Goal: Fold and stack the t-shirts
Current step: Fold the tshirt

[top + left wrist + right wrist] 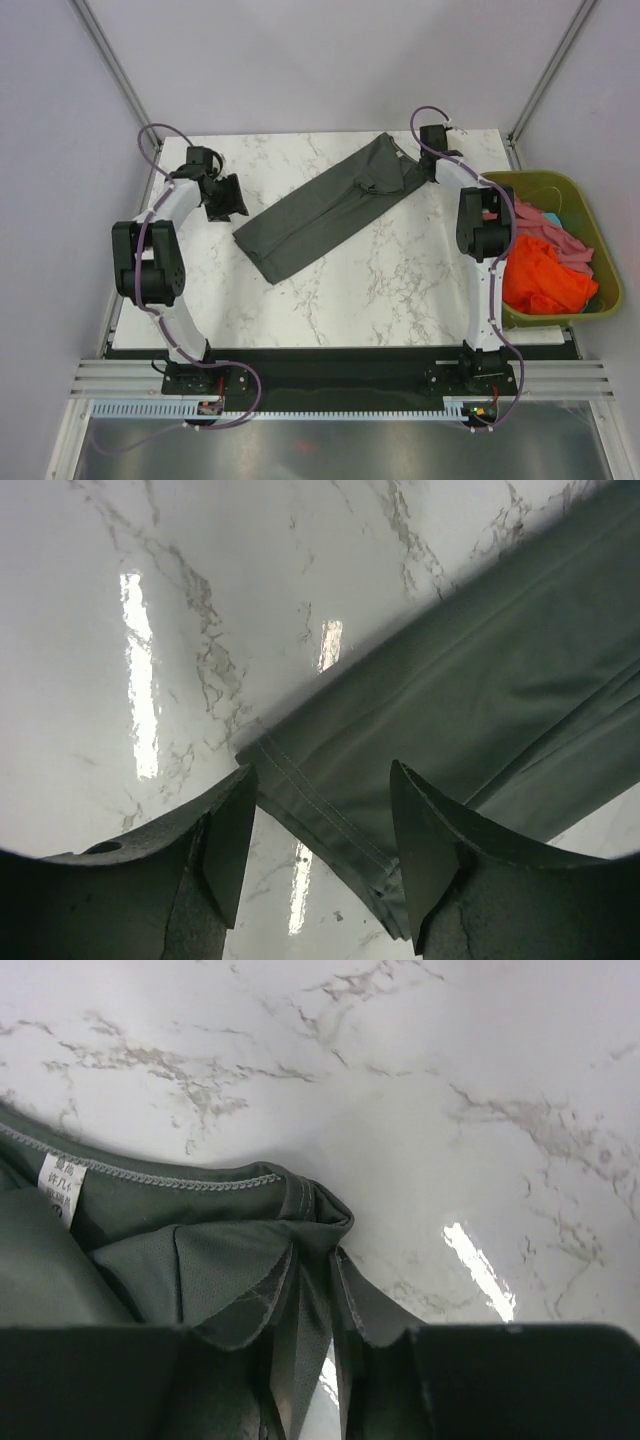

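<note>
The dark charcoal t-shirt (325,210) lies on the marble table as a long narrow strip, running diagonally from near left to far right. My left gripper (228,198) is open just left of its near-left end. In the left wrist view the stitched hem corner (330,810) lies on the table below and between the open fingers (225,830). My right gripper (430,163) is at the strip's far-right end. In the right wrist view it (313,1260) is shut on a bunched fold of the collar end (200,1260), near the white label (60,1185).
An olive-green bin (590,215) stands at the table's right edge, beside the right arm. It holds an orange t-shirt (545,275) and a pink one (560,238). Bare marble table (400,285) lies in front of the strip. Frame posts stand at the back corners.
</note>
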Motion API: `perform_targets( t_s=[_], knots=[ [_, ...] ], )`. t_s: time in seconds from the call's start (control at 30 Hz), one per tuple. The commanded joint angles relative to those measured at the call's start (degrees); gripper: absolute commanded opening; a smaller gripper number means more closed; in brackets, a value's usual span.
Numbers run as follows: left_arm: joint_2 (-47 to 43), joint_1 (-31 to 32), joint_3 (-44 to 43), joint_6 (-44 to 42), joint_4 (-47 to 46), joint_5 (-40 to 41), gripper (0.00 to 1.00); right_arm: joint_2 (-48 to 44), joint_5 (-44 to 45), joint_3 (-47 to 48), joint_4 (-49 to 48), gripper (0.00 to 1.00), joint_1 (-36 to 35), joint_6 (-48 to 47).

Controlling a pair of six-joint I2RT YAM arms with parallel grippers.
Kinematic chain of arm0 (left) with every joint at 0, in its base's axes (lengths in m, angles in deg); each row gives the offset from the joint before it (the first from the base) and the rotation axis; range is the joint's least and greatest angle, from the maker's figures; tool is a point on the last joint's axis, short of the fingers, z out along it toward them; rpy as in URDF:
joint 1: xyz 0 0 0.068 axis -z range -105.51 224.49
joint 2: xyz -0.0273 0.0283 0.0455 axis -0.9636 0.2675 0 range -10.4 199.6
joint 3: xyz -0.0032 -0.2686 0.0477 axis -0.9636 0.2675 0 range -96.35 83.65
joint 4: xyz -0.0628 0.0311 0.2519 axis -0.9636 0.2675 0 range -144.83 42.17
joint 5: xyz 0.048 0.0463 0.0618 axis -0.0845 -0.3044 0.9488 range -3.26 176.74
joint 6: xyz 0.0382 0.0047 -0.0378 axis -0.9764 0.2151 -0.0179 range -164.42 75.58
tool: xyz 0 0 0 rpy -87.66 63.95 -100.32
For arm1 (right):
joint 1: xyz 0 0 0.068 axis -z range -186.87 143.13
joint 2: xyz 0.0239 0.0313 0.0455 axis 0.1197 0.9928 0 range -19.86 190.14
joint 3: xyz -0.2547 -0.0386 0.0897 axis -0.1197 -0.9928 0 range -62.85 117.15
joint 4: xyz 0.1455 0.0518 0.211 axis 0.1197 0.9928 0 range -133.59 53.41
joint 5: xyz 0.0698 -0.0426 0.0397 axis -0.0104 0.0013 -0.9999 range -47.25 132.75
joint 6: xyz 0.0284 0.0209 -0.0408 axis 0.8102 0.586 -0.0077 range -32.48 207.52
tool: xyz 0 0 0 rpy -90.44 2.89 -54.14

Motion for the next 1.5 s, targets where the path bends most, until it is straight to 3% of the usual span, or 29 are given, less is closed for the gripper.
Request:
perform_targets(
  t_s=[0.0, 0.07, 0.27, 0.37, 0.5, 0.6, 0.8, 1.0, 1.17, 1.47],
  knots=[
    [3.92, 0.15, -1.41, -7.22, -0.51, -3.14, 0.64, -0.33, -8.94, 4.37, -0.76, 0.27, 0.35, -6.34],
    [5.94, 0.51, -1.07, -7.84, -0.42, -1.83, 0.64, -3.66, -10.44, 2.7, -0.94, 0.4, 0.26, -5.29],
    [10.16, 2.79, -1.68, -8.55, -0.34, 4.31, 0.62, -12.63, -14.93, -6.44, -1.47, 0.53, 0.0, -2.48],
    [10.52, 2.88, -1.42, -7.93, -0.25, 6.96, 0.49, -17.29, -16.33, -12.15, -2.08, 0.54, -0.26, -0.9],
    [9.82, 2.88, 1.04, -6.18, 1.15, 10.12, 0.17, -22.13, -19.94, -21.36, -5.06, 0.62, -1.4, 0.77],
    [8.59, 2.8, 2.8, -4.16, 3.87, 15.22, 0.02, -24.95, -20.64, -26.64, -6.82, 0.65, -3.07, 2.79],
    [4.02, 2.1, 10.87, 0.49, 5.2, 19.09, 0.02, -29.17, -23.98, -37.8, -16.47, 0.62, -4.31, 8.77],
    [-3.53, -2.55, 18.09, 4.54, 5.38, 20.76, 0.02, -30.84, -20.47, -43.0, -21.92, 0.58, -5.18, 10.44],
    [-8.19, -6.86, 22.22, 6.39, 5.46, 20.41, 0.02, -28.57, -21.16, -44.59, -29.04, 0.58, -5.27, 12.37],
    [-9.61, -7.58, 25.74, 10.0, 5.55, 17.16, 0.04, -20.04, -22.15, -41.17, -36.8, 0.57, -7.29, 19.85]
  ],
)
